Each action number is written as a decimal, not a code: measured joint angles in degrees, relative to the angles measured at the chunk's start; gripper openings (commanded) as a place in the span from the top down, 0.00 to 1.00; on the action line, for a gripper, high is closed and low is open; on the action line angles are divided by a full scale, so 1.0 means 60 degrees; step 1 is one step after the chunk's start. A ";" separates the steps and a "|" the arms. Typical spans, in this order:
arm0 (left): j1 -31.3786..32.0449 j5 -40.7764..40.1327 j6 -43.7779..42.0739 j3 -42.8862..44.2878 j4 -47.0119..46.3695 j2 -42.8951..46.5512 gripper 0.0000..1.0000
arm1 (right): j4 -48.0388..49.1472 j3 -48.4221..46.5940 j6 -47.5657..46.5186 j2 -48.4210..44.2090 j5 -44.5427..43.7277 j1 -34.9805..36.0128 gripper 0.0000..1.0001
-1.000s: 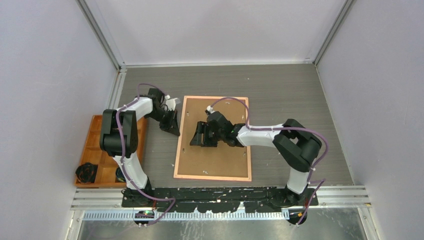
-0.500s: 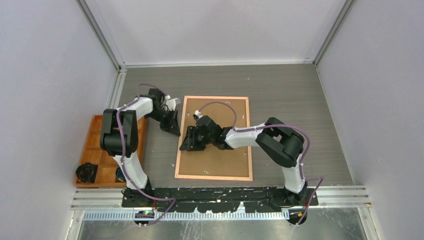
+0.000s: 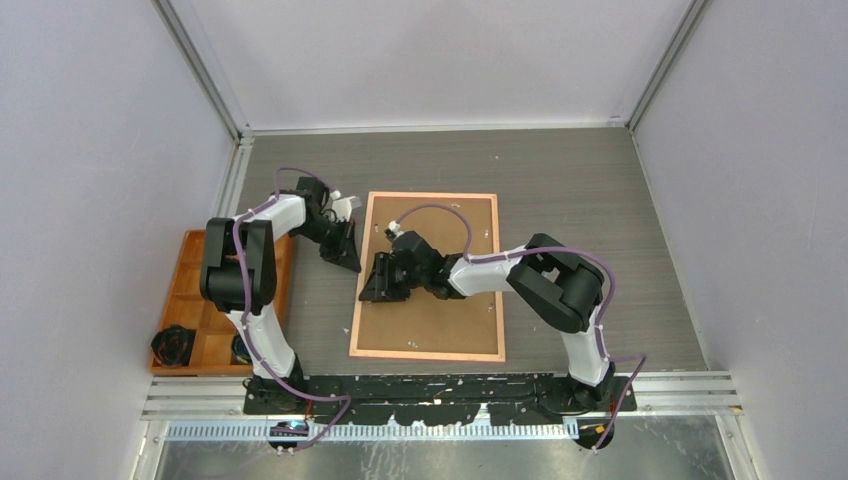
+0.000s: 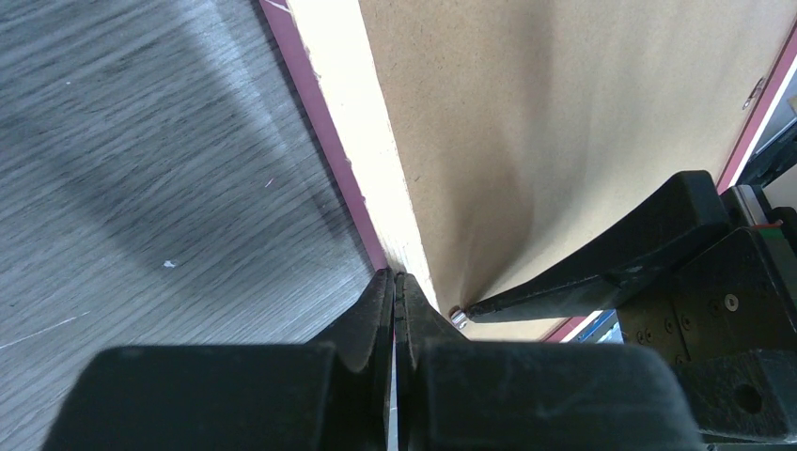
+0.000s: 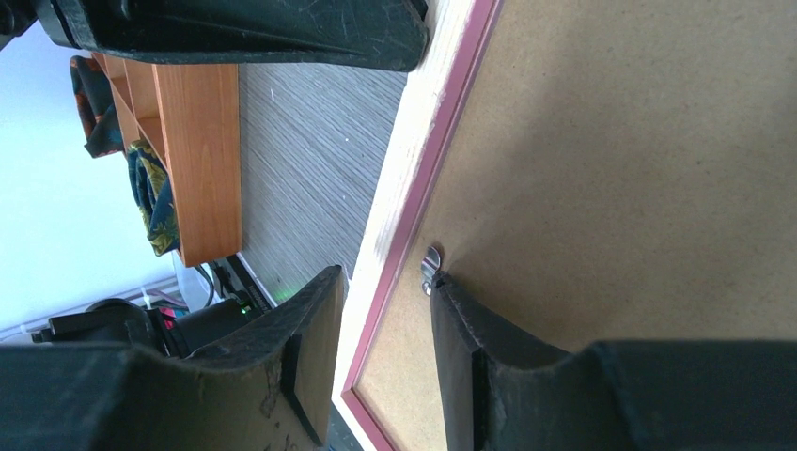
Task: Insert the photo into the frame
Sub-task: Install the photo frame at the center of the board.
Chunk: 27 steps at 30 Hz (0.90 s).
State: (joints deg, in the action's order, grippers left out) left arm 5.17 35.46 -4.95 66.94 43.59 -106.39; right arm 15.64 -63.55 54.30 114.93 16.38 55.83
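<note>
- Lying flat and back-up in the middle of the worktop [image 3: 570, 180] is the frame [image 3: 497, 300]. Its pale wood back shows, with a pink strip along the edge.
- A brown backing board [image 3: 440, 320] fills the frame opening.
- Right tool [image 3: 368, 288]: a second ago it was over the board, inside the left rail. It has since slid left to that rail, and its elbow has swung left with it. There is almost no change over the last half second.
- Its fingers [image 5: 315, 338] are parted less wide than a second ago and stand astride the left rail. One is over the bare worktop; the other is on the board, its tip against a small metal turn clip [image 5: 430, 263].
- Left tool [image 3: 350, 262]: clenched with nothing between the fingers, its tip at the outer side of the frame's left rail. Its position is unchanged.
- An orange compartment tray [image 3: 190, 240] sits at the left edge of the worktop, well clear of the frame.
</note>
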 measured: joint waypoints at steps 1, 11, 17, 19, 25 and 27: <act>0.0000 0.0004 0.0000 0.0000 0.0000 0.0000 0.99 | 0.0025 -0.0022 -0.0004 0.0025 0.0004 0.0000 0.57; 0.0000 0.0029 -0.0004 -0.0004 0.0000 0.0000 0.99 | 0.0004 -0.0259 -0.0066 0.0226 0.0109 -0.0015 0.62; 0.0000 0.0033 -0.0004 -0.0004 0.0000 0.0000 1.00 | -0.0047 -0.0470 -0.0186 0.0404 0.0291 -0.0047 0.64; 0.0000 0.0033 -0.0004 -0.0004 0.0000 0.0000 1.00 | -0.0047 -0.0481 -0.0233 0.0415 0.0328 -0.0055 0.65; 0.0000 0.0033 -0.0004 -0.0004 0.0000 0.0000 0.99 | -0.0106 -0.0525 -0.0295 0.0430 0.0375 -0.0058 0.66; 0.0000 0.0033 -0.0004 -0.0004 0.0000 0.0000 0.99 | -0.0120 -0.0594 -0.0317 0.0484 0.0426 -0.0058 0.67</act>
State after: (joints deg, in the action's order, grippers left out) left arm 5.17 35.66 -4.97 66.92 43.59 -106.39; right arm 14.92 -67.11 52.40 117.84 18.94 55.48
